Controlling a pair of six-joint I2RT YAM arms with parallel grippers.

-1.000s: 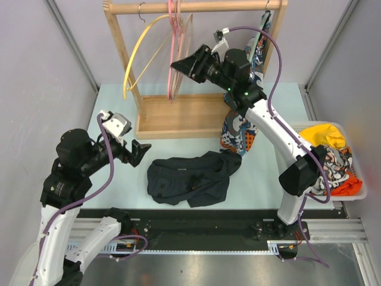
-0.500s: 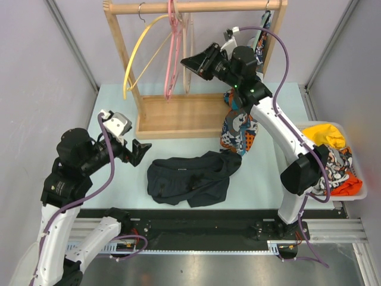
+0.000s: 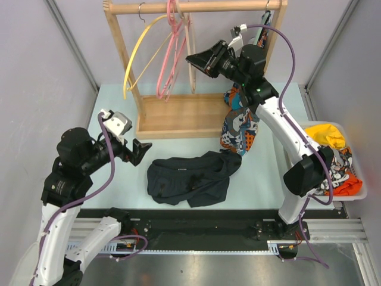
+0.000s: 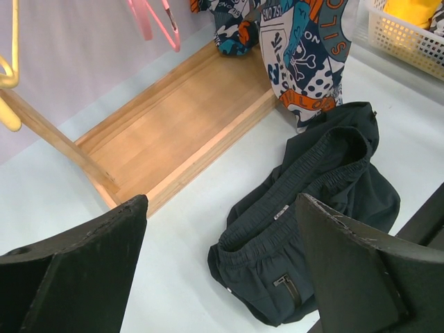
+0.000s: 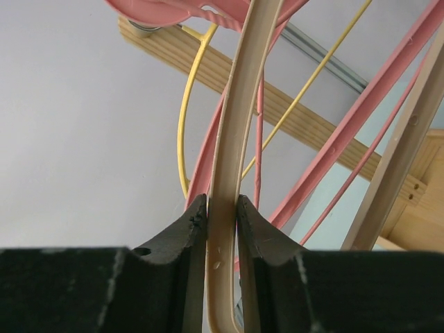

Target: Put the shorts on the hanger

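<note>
The dark navy shorts (image 3: 190, 177) lie crumpled on the pale table near the front; in the left wrist view the shorts (image 4: 312, 215) show their waistband and a zip pocket. The tan hanger (image 3: 191, 56) hangs from the wooden rail, and in the right wrist view the hanger (image 5: 236, 125) runs up between my fingers. My right gripper (image 3: 193, 61) is shut on one arm of the hanger (image 5: 223, 229), both pads pressed against it. My left gripper (image 3: 141, 151) hovers open, left of the shorts, with nothing between its fingers (image 4: 76, 277).
A wooden rack (image 3: 178, 116) with a flat base stands at the back, holding a yellow hanger (image 3: 140, 50), a pink hanger (image 3: 169, 65) and a colourful patterned garment (image 3: 238, 128). A white basket (image 3: 357, 190) of yellow and patterned cloths sits at the right edge.
My right gripper has closed on the tan hanger and moved it right and up along the rail. The pink hanger swung. The left arm has stayed in place.
</note>
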